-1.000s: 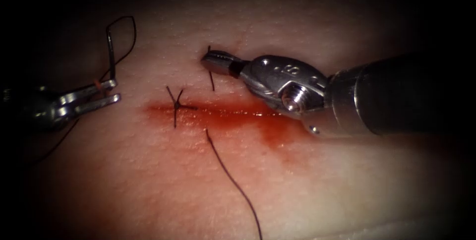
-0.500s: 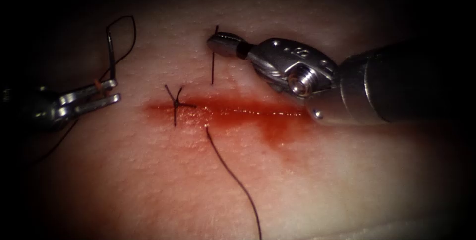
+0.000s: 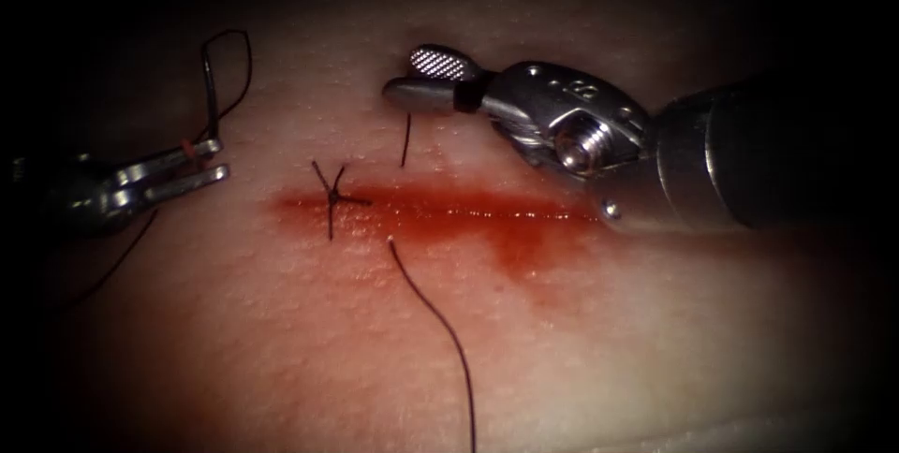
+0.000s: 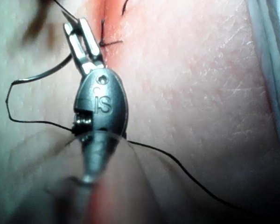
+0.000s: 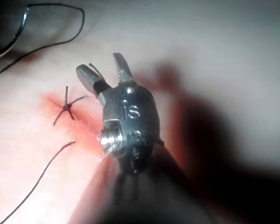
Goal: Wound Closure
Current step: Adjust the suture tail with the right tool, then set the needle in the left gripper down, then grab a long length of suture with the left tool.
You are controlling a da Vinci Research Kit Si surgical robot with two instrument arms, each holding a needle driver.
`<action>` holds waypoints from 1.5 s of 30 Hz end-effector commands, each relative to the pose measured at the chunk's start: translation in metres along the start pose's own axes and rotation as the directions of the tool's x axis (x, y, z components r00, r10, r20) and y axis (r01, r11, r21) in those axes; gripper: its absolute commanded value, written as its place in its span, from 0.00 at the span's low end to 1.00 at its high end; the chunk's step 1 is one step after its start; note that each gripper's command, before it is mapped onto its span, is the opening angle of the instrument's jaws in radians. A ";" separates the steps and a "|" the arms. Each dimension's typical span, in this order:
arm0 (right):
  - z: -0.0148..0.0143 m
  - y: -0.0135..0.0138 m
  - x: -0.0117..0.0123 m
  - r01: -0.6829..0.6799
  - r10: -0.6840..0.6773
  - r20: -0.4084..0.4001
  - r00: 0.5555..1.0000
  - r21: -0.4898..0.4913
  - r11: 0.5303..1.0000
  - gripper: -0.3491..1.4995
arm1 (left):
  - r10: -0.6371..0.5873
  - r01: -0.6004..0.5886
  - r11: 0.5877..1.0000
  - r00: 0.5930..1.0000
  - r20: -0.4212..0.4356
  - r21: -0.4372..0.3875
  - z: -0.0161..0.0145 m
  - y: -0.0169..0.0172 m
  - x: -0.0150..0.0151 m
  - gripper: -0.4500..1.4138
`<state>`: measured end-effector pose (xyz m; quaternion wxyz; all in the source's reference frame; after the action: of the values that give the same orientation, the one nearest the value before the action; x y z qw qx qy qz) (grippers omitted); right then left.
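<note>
Dark thread point(image 3: 440, 322) across reddened tissue point(image 3: 581, 341)

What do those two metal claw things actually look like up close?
Both are small shiny silver metal tools. The right arm's tool has a rounded polished wrist with a screw head and stamped markings, two short jaws, one with a finely ridged inner face, and a thick dark tube-like shaft. The left arm's tool has slimmer, flatter jaws and an oval wrist stamped "IS".
</note>
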<state>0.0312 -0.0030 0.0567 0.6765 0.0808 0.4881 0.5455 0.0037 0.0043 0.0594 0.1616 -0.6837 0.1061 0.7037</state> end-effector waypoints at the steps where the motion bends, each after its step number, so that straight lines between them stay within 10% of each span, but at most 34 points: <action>1: 0.0002 0.0001 -0.0004 0.017 -0.017 -0.002 1.000 0.009 1.000 0.77 | -0.004 0.004 1.000 1.000 0.013 0.012 0.0006 -0.0002 -0.0009 0.00; 15: -0.0084 0.0014 -0.0004 0.203 -0.190 -0.114 0.975 0.119 0.972 0.95 | 0.035 -0.049 0.994 0.989 0.143 0.099 0.0027 -0.0075 -0.0110 0.00; 26: -0.0089 0.0008 -0.0006 0.651 -0.647 0.099 0.756 -0.015 0.759 0.97 | -0.075 0.058 0.995 0.967 0.242 0.077 0.0073 -0.0090 -0.0190 0.00; 36: -0.0087 0.0010 -0.0008 0.666 -0.665 0.079 0.742 0.016 0.746 0.98 | -0.296 0.281 0.955 0.889 0.350 0.094 0.0080 -0.0071 -0.0175 0.76; 45: -0.0087 0.0011 -0.0010 0.672 -0.674 0.046 0.737 0.063 0.738 0.95 | -0.246 0.246 0.968 0.882 0.402 0.051 0.0065 -0.0055 -0.0108 0.81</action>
<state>0.0234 -0.0071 0.0529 0.8416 -0.0677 0.4739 0.2502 0.0002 0.0103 0.0695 0.2566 -0.5331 -0.0149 0.8061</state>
